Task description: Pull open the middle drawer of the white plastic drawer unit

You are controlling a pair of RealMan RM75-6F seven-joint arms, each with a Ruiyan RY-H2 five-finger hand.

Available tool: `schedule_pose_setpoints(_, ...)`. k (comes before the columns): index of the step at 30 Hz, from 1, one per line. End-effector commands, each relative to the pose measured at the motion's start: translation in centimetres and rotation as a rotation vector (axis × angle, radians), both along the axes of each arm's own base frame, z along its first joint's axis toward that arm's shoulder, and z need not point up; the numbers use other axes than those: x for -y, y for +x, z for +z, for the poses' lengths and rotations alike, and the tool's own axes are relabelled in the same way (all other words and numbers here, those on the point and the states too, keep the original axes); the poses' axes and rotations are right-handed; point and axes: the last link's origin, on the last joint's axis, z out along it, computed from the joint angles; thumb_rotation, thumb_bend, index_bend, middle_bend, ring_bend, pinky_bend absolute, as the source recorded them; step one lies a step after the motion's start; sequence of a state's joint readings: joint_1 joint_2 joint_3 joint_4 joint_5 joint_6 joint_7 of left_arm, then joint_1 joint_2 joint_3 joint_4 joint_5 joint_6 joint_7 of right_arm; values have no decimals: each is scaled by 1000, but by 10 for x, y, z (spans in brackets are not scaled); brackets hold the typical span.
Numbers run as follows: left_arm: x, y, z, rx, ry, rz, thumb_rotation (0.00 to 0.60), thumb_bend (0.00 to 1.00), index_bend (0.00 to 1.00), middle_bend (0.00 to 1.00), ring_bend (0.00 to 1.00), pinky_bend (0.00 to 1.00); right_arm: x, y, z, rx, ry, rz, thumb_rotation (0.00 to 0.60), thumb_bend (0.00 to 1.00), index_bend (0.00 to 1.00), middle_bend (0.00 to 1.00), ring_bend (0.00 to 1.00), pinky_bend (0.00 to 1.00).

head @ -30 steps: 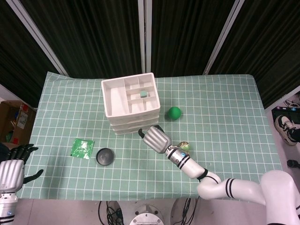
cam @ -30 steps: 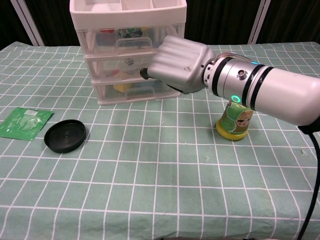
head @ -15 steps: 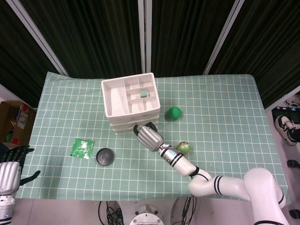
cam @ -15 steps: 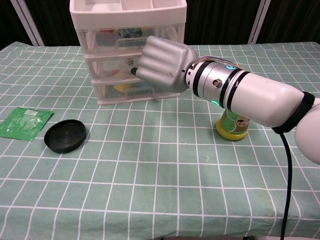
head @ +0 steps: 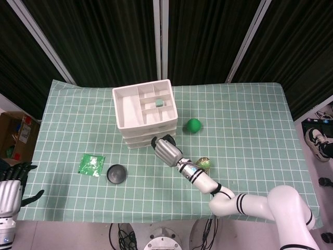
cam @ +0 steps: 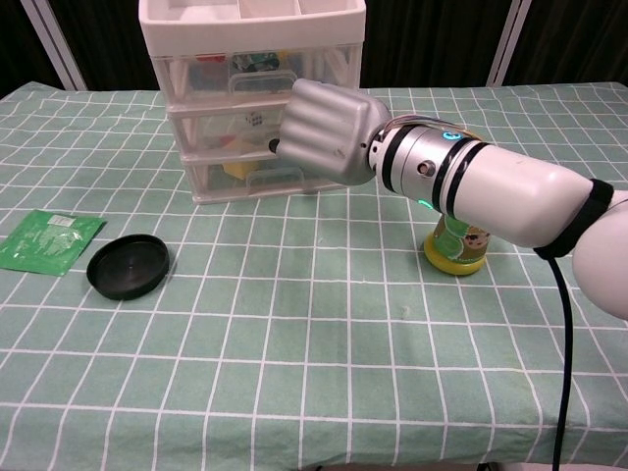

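Drawer unit [cam: 251,93]: white frame, clear drawers, all flush.
Right hand [cam: 329,132]: fisted at the middle drawer [cam: 235,128]; hold possibly hidden, cannot tell.
Left hand [head: 9,192]: fingers apart, holding nothing.

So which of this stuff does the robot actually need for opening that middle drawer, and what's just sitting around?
Needed for the job:
white drawer unit
middle drawer
right hand, at the drawer fronts

Just lying about:
black lid
green packet
green ball
green and yellow jar
left hand, idle off the table
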State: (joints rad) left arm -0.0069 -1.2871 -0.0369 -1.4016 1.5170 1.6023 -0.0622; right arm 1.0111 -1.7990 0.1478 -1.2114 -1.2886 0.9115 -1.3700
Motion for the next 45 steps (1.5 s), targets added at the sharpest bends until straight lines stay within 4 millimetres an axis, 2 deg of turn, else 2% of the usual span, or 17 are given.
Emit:
schedule_pose_setpoints(1, 0, 0, 0, 1, 1, 1, 600, 87, 277, 223, 175, 202, 0, 0, 3, 1, -6, 3, 600, 638, 273, 917, 987, 1000)
schedule_pose_setpoints(8, 0, -1, -1, 5, -1, -1, 600, 86, 277, 223, 175, 202, 0, -1, 8, -5, -19, 6, 600, 640, 297, 918, 989, 1000)
schedule_pose_setpoints(15, 0, -2, -1, 6, -2, 3, 600, 87, 277, 223, 175, 202, 0, -5, 7, -31, -28, 2, 600, 640, 425, 918, 989, 1000)
schedule_pose_setpoints(18, 0, -2, -1, 5, -2, 4, 600, 87, 277, 223, 175, 202, -3, -5, 7, -27, -24, 1, 600, 640, 447, 918, 988, 1000)
schedule_pose_setpoints(30, 0, -2, -2, 8, -8, 4, 600, 87, 276, 223, 175, 202, -29, -12, 10, -18, 45, 10, 600, 640, 466, 918, 988, 1000)
schedule_pose_setpoints(32, -1, -3, -2, 8, -8, 4, 600, 87, 277, 223, 175, 202, -34, -13, 14, -3, 55, 8, 600, 639, 447, 918, 989, 1000)
schedule_pose_setpoints(34, -1, -3, -2, 8, -8, 4, 600, 87, 276, 223, 175, 202, -39, -13, 18, 28, 73, -2, 600, 625, 369, 918, 988, 1000)
schedule_pose_setpoints(36, -1, -2, -2, 8, -7, 3, 600, 87, 277, 223, 175, 202, -45, -12, 25, 73, 95, -16, 600, 551, 275, 918, 988, 1000)
schedule_pose_setpoints(38, 0, -2, -2, 7, -4, 3, 600, 87, 277, 223, 175, 202, -49, -12, 35, 139, 118, -41, 600, 489, 227, 918, 988, 1000)
schedule_pose_setpoints(45, -2, -1, -1, 4, -4, 4, 600, 87, 277, 223, 175, 202, -51, -16, 66, 407, 197, -251, 600, 479, 205, 919, 988, 1000)
